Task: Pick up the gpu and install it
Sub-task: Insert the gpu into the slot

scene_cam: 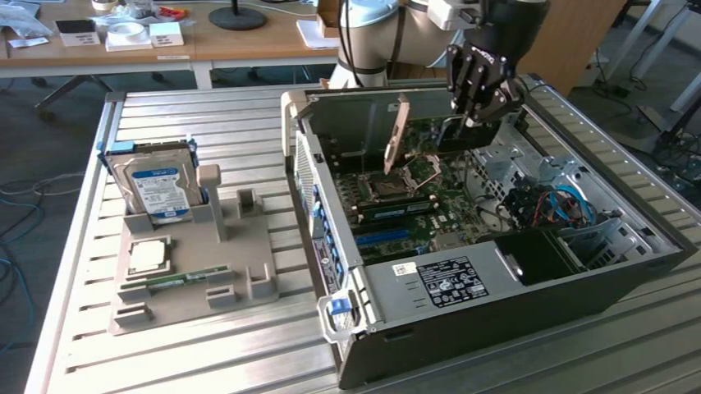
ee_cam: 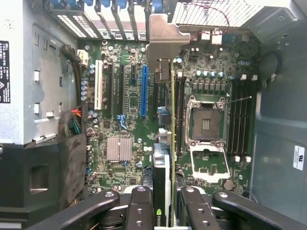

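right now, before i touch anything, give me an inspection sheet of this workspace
surface: slatted metal table, with an open computer case lying on its side on it
job's things: gpu held edge-on over the motherboard, silver bracket towards the case's rear slots
clutter: grey holder tray beside the case, with a hard drive, processor chip and RAM stick
gripper: gripper shut on the gpu, above the case
cables: blue and red cables in the case; loose floor cables at the exterior view's left
surroundings: desk behind, with small boxes and a tape roll
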Controlling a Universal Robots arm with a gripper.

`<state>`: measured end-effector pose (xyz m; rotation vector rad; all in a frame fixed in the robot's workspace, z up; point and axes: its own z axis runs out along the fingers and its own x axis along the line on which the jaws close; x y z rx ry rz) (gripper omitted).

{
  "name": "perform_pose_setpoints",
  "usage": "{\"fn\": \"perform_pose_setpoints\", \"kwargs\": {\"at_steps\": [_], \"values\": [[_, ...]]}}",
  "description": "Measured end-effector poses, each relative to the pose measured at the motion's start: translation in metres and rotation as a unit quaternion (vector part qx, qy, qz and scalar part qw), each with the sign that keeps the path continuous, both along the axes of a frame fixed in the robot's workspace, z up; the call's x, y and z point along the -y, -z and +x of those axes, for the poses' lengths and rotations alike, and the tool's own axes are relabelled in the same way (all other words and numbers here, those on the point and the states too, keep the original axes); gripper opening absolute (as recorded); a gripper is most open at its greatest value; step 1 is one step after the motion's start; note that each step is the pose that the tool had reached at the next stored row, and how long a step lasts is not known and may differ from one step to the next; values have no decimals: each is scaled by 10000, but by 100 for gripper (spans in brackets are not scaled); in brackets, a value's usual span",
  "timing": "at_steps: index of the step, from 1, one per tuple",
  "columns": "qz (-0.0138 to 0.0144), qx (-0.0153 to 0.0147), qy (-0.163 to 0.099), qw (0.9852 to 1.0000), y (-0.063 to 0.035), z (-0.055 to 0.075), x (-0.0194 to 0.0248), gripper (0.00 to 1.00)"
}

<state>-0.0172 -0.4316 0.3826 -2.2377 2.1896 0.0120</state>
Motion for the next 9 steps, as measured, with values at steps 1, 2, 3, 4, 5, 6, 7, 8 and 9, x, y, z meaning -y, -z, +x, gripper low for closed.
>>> {"fn": "perform_pose_setpoints", "kwargs": {"at_steps": [1,2,3,4,5,6,7,8,9], "values": [[-1,-1,7,10000,8,-3,6,27],[-2,-1,14,10000,15,-5,14,27],[-1,-1,21,10000,27,-7,19,27],[0,0,26,10000,35,-8,20,27],[-1,-1,27,10000,37,-8,20,27],[-1,-1,28,10000,37,-7,21,27],[-2,-1,27,10000,36,-7,21,27],[-2,-1,27,10000,37,-7,21,27],[-1,-1,27,10000,37,-7,21,27]]}}
